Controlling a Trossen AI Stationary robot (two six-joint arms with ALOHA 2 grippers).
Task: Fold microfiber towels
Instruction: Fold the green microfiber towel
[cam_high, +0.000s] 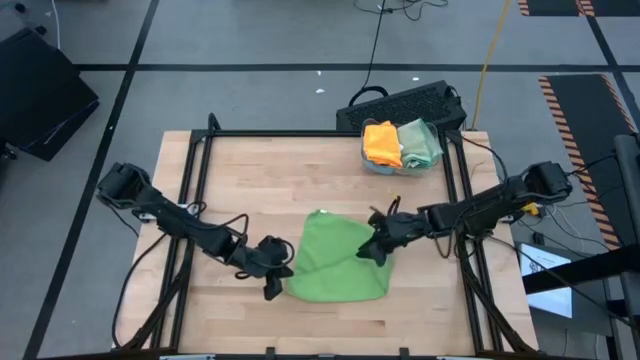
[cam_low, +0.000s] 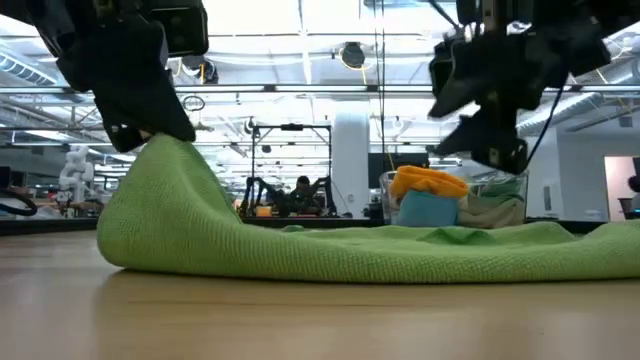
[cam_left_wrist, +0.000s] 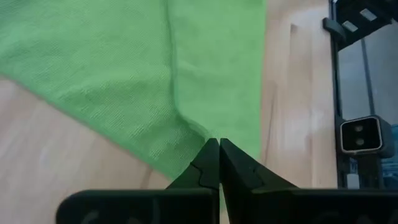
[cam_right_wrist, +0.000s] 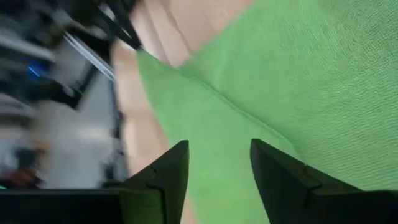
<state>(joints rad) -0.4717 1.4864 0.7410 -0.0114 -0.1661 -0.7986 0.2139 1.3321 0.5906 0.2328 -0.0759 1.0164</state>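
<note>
Lime towel (cam_high: 338, 262) mid-fold on desk (cam_high: 270, 190): left pincer (cam_high: 274, 284) pinching its corner, right pincer (cam_high: 374, 250) open above it, other towels loose in a bin.

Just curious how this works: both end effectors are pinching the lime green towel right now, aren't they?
Not quite. Only the left end effector is pinched shut on the lime green towel. The right end effector has its fingers apart above the cloth, gripping nothing, as the right wrist view shows.
</note>
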